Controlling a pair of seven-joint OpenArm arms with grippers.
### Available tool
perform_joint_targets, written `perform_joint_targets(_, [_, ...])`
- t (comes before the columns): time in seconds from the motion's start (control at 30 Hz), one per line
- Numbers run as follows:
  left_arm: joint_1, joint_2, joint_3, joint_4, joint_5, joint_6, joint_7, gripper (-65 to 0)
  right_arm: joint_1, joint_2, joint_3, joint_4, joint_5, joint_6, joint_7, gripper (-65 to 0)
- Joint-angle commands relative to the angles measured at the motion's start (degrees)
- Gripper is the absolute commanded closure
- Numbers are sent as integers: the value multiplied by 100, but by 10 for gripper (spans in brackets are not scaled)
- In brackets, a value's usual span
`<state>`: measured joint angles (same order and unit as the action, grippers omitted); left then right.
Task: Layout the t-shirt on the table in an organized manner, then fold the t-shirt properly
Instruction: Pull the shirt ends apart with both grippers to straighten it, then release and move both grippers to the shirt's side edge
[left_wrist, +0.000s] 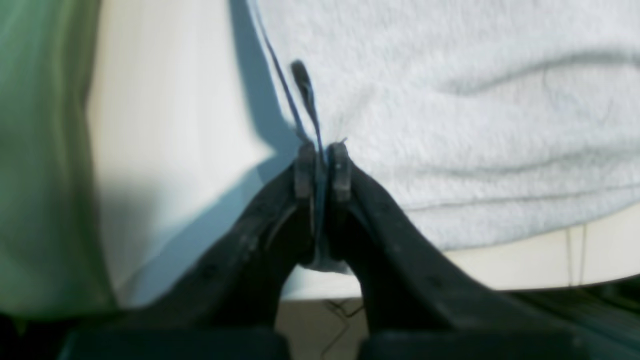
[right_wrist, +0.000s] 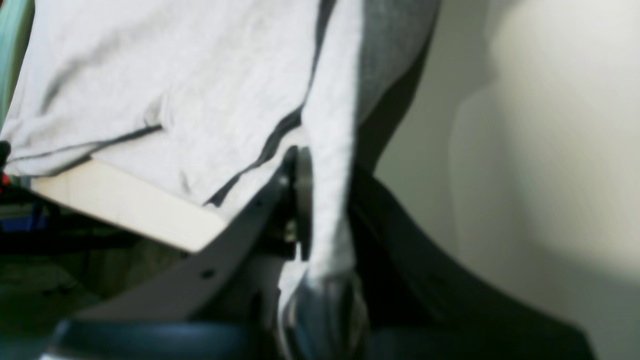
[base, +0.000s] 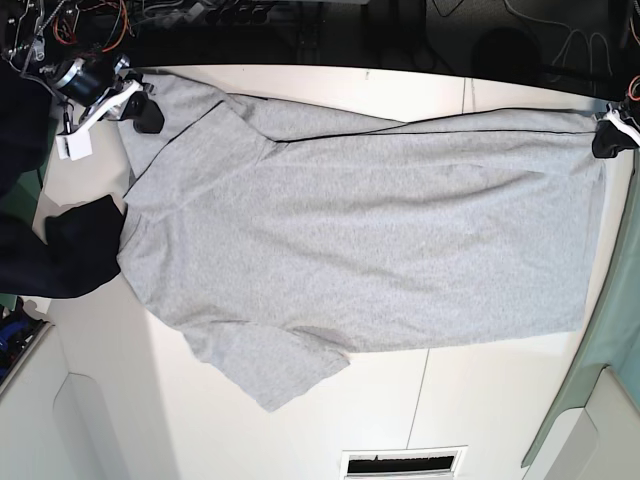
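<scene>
Lying spread flat across the white desk (base: 480, 400), plain grey side up, the t-shirt (base: 380, 240) with its sleeved end toward the dark cloth (base: 80, 245) and its hem end away from it. Pinched shut on the hem corner farthest from that cloth, the left tool (left_wrist: 322, 165), a thin fold of fabric between its pads. Clamped shut on a bunched fold at the shoulder end, just beyond the dark cloth, the right tool (right_wrist: 325, 200).
</scene>
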<state>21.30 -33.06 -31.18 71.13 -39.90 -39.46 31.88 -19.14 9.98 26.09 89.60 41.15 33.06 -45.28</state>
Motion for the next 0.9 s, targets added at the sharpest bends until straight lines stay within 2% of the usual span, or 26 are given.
perform_joint_targets(0.0, [70,-140,-57,151,-81,-54,-92,0,-37,81,33,127,125,42,90,0])
perform_joint_targets(0.1, [236,-140,-61,221,-81,-54,-101,0,-195,81,55,129,92,42,118,0])
perform_joint_targets(0.23, [251,-140,-68,221,-83,-54,-203,0,-328,79,59,129,-131,35,535,0])
perform_joint_targets(0.27, [251,-140,-68,221,-83,-54,-291,0,-328,79,59,129,-136,31,605,-25])
perform_joint_targets(0.3, [251,-138,-68,221,-81,-54,-372,-24,-323,81,59,129,-142,17,623,-97])
perform_joint_targets(0.37, [251,-140,-68,221,-87,-54,-407,-118,-310,81,59,131,-136,17,669,-236])
perform_joint_targets(0.43, [251,-142,-68,234,-181,-54,-306,-182,-310,81,59,131,-129,17,885,-317])
perform_joint_targets(0.57, [251,-140,-68,745,-691,-54,61,-188,-208,83,87,138,-131,17,1462,-325])
perform_joint_targets(0.73, [210,-140,-68,1604,-699,-54,133,-190,372,107,323,136,-221,9,1532,-325])
perform_joint_targets(0.87, [-50,-140,-68,1823,-704,-37,205,-202,1187,184,330,122,-872,-188,1919,-325])
